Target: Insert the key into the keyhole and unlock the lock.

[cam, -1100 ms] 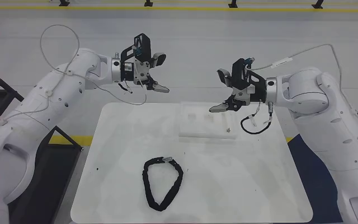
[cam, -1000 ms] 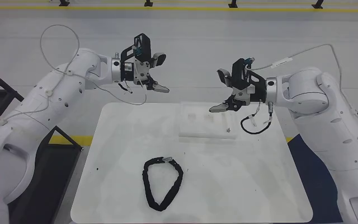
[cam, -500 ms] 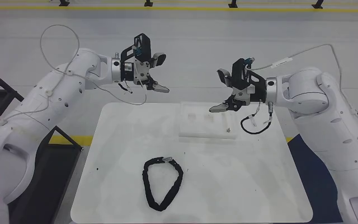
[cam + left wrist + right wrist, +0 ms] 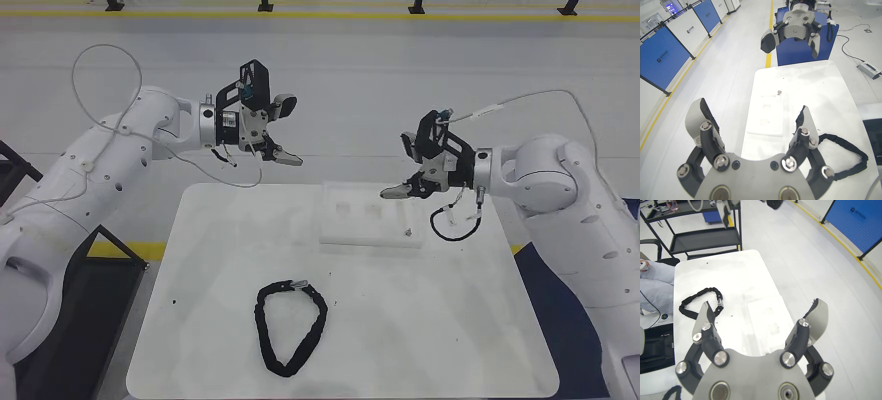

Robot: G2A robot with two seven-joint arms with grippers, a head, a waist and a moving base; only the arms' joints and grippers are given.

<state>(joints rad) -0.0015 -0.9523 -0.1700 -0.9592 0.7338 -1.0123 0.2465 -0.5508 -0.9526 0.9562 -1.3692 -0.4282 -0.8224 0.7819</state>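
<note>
White bench [image 4: 450, 320] in an open workshop: chain lock [image 4: 290, 327] near the front edge, small key [image 4: 408, 231] on the foam tray [image 4: 350, 225] behind it. Left tool [image 4: 288, 130] and right tool [image 4: 400, 168] hang spread, empty. Likely risks: a coarse pinch may flick the key away; the unheld chain lock may slide.

There is one black fabric-sleeved chain lock [image 4: 262, 325], one small metal key [image 4: 409, 231], one white foam tray [image 4: 365, 228] and one white table [image 4: 430, 330]. There are two grippers: the left gripper [image 4: 288, 130] and the right gripper [image 4: 400, 167].
</note>
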